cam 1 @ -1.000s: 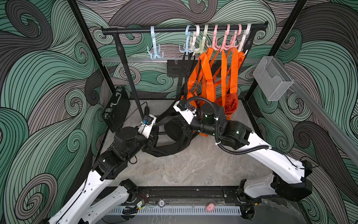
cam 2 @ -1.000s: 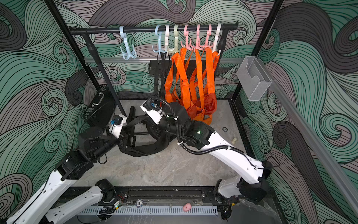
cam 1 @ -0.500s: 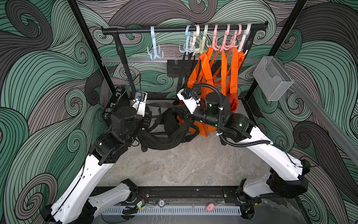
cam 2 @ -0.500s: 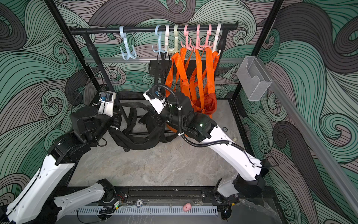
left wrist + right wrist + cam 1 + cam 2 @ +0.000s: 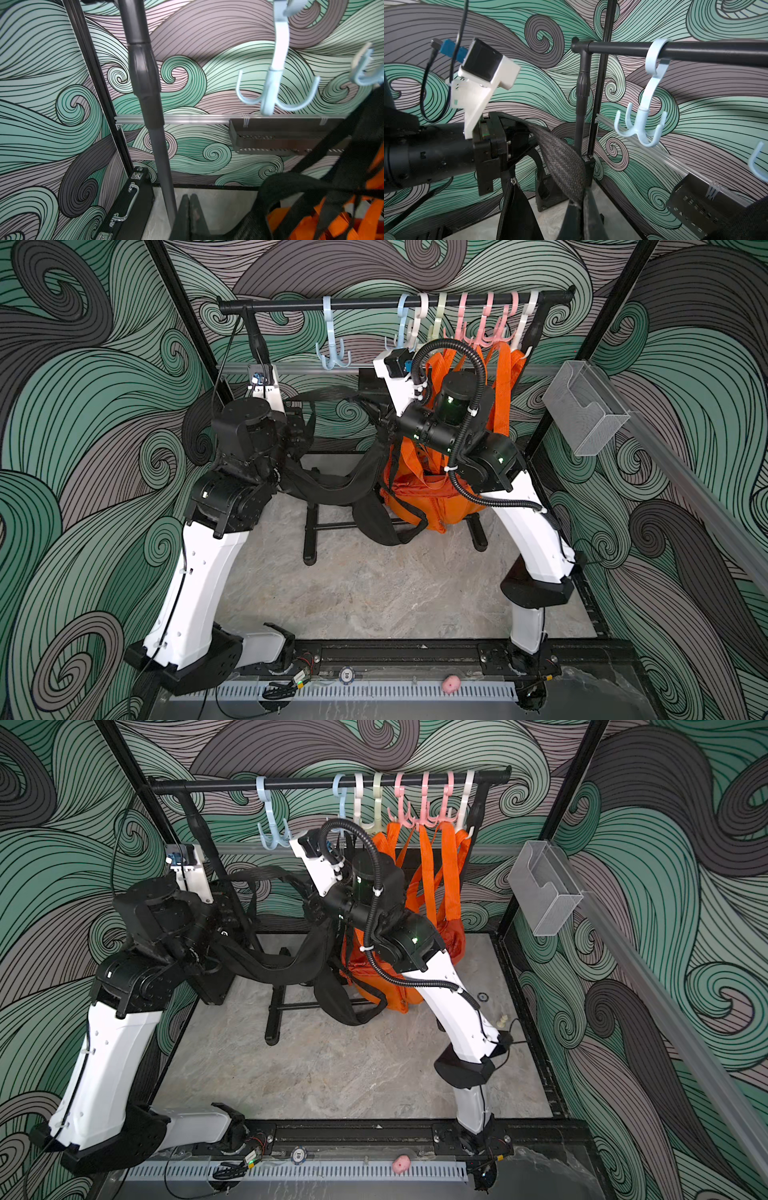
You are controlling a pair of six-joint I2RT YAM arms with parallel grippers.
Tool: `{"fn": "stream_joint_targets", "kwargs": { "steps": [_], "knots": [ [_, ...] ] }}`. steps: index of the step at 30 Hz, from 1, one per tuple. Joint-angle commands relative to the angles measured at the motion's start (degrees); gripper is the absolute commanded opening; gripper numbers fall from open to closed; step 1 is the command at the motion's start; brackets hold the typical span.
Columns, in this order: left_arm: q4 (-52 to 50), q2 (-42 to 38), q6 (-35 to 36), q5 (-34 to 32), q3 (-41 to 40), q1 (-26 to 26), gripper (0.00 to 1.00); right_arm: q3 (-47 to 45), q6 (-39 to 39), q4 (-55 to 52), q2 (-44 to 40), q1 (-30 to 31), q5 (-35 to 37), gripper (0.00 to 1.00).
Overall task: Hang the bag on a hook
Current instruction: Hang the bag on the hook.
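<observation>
Arms raised, black bag (image 5: 332,489) slung between. left gripper (image 5: 189,196) jaws clamped on bag; right gripper (image 5: 583,199) jaws clamped on bag strap. Bag below blue hook (image 5: 332,352), not touching.

**Left arm** (image 5: 199,572) and **right arm** (image 5: 530,526): glossy white link shells alternate with matte black joint housings (image 5: 232,497) (small green indicator lights (image 5: 450,400) glow on the right arm's). A ribbed black cable conduit (image 5: 498,502), fastened with white cable ties (image 5: 471,409), runs along the right arm. Each wrist bears a white bracket (image 5: 477,97) carrying a black camera (image 5: 481,60) with a blue plug (image 5: 452,51); the left gripper (image 5: 189,209) has matte black fingers (image 5: 184,209).
</observation>
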Motion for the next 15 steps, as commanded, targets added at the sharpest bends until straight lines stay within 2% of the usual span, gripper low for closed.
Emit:
{"fn": "stream_joint_targets", "kwargs": {
  "steps": [1, 4, 9, 15],
  "knots": [
    [-5.2, 3.2, -4.1, 0.9, 6.8, 4.1, 0.0, 3.7, 2.7, 3.0, 0.7, -2.1, -1.1, 0.0],
    [-6.1, 7.9, -4.3, 3.2, 11.9, 5.8, 0.0, -0.7, 5.7, 9.6, -0.4, -3.1, -2.7, 0.0],
    [-11.0, 15.6, -3.4, 5.9, 25.6, 7.3, 0.0, 3.9, 7.7, 13.2, 3.3, -4.0, -6.1, 0.0],
    [-10.2, 18.9, -2.8, 7.9, 30.0, 7.4, 0.0, 3.0, 11.7, 19.9, 4.1, -6.2, -5.9, 0.0]
  ]
}}
